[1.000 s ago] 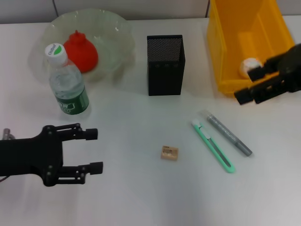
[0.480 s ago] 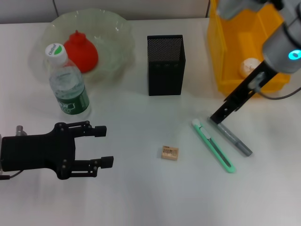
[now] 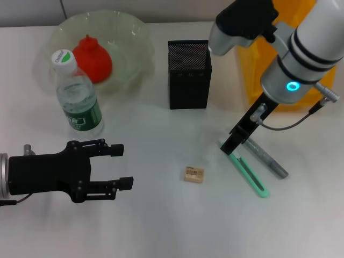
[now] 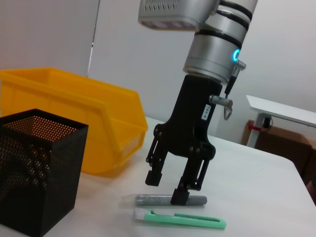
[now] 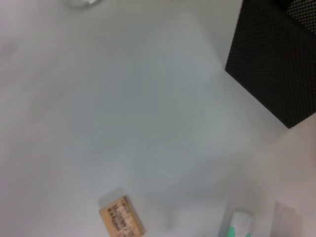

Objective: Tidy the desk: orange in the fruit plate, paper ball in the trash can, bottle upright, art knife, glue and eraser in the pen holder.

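Note:
My right gripper (image 3: 235,141) is open and points down over the top ends of the mint-green art knife (image 3: 245,169) and the grey glue (image 3: 267,159), which lie side by side on the table. In the left wrist view its fingers (image 4: 180,196) stand apart, one tip right at the glue (image 4: 163,200), with the knife (image 4: 180,219) beside it. The tan eraser (image 3: 194,174) lies to the left. The orange (image 3: 92,58) sits in the fruit plate (image 3: 134,37). The bottle (image 3: 78,97) stands upright. My left gripper (image 3: 116,166) is open and empty, low at the front left. The paper ball is hidden.
The black mesh pen holder (image 3: 189,74) stands mid-table behind the eraser. The yellow trash can (image 3: 251,88) is at the back right, mostly hidden by my right arm. The right wrist view shows the eraser (image 5: 121,222) and the pen holder (image 5: 276,64).
My right arm has swung from the trash can down and left to the knife and glue. My left gripper has slid a little to the right.

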### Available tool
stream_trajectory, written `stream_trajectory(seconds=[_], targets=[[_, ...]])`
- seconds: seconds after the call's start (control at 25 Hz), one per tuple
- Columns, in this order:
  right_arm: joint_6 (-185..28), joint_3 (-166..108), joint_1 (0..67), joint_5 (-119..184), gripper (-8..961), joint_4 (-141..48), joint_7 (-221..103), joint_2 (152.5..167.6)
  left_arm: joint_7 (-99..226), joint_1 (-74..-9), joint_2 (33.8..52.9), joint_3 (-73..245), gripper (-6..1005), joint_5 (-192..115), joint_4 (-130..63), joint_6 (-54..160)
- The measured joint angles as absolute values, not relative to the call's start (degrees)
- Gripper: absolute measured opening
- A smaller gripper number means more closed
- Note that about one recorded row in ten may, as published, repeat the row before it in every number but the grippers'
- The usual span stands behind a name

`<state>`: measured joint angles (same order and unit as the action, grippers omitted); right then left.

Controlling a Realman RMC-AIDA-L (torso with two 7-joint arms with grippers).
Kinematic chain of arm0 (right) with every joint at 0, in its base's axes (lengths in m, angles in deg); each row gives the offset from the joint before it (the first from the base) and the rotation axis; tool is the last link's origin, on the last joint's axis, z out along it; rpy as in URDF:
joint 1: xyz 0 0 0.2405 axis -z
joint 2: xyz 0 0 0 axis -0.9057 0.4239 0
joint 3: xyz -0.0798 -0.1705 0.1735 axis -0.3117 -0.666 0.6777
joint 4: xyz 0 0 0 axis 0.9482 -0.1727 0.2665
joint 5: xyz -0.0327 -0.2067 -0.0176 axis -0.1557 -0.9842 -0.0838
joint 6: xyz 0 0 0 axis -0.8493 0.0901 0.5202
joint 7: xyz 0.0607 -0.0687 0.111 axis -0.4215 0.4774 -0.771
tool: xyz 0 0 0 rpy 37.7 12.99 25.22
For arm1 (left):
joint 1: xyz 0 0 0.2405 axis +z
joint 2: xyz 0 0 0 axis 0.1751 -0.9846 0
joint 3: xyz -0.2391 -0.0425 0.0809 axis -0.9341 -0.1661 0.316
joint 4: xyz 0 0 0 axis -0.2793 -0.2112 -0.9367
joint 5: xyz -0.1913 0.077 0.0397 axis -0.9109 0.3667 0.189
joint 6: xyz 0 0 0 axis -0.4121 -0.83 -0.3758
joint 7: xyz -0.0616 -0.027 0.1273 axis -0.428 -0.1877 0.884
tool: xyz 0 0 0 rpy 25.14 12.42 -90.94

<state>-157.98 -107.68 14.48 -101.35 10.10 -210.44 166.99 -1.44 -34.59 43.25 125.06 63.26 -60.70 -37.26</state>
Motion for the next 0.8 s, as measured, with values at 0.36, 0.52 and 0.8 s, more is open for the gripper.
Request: stream_trajectory(seconds=[0.36, 0.52, 0.8], targets=[[-152.8, -111.0, 14.0, -98.9, 654, 5.4, -210.6, 167.14, -1.4, -33.9, 43.53, 124.9, 784, 63.3, -60.7, -36.7], [-150.6, -111.8, 14.0, -98.9, 648, 3.7, -210.5, 167.14, -1.4, -33.7, 43.53, 124.6, 784, 63.3, -60.0, -36.7], [-149.5, -112.8, 13.9, -98.9, 637, 2.9, -210.5, 167.14, -1.4, -33.5, 43.58, 124.6, 784, 63.3, -59.9, -36.4]])
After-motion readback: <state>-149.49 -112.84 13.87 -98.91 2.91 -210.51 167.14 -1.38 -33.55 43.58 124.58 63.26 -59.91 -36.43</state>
